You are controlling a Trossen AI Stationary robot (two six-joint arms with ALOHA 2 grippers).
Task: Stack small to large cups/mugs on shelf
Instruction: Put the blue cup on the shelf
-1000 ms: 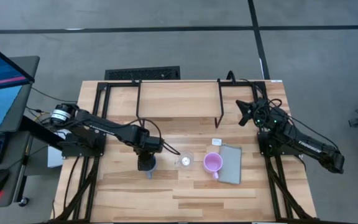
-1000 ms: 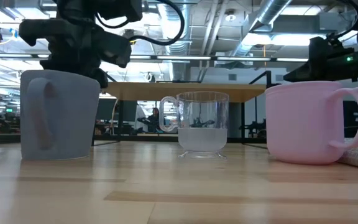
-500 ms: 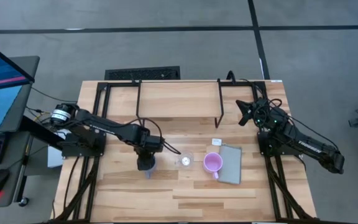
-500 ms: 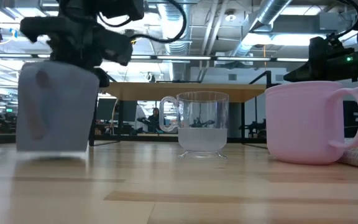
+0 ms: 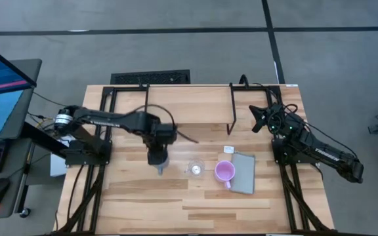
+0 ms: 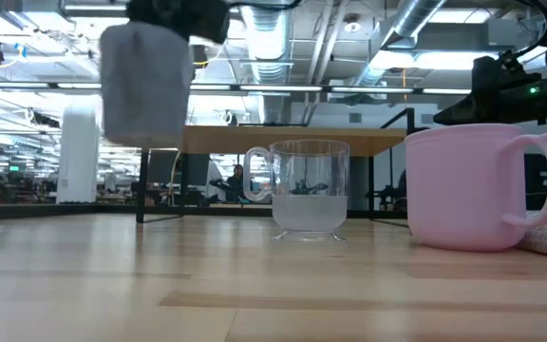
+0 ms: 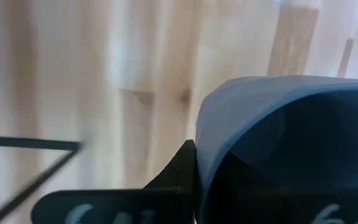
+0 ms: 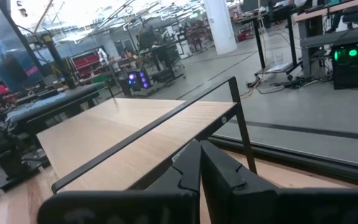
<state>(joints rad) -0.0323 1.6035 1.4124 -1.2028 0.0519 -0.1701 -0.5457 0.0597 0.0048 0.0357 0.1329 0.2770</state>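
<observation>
Because the shelf (image 5: 188, 105) stands higher than the worktop (image 5: 195, 203), the left gripper (image 5: 157, 156), jaws clamped on the blue mug (image 6: 147, 84), holds it aloft (a second ago it sat left of the glass (image 6: 307, 190)). Right gripper (image 5: 262, 118) waits far right, jaws together.

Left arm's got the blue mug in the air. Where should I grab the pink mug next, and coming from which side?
Grip the pink mug by its rim wall, coming straight down from above. It stands upright and open-topped, so one finger could go inside. Its handle points toward the table's front edge, so close across the rim away from the handle. The grey pad lies close on one side, the glass cup on the other.
</observation>
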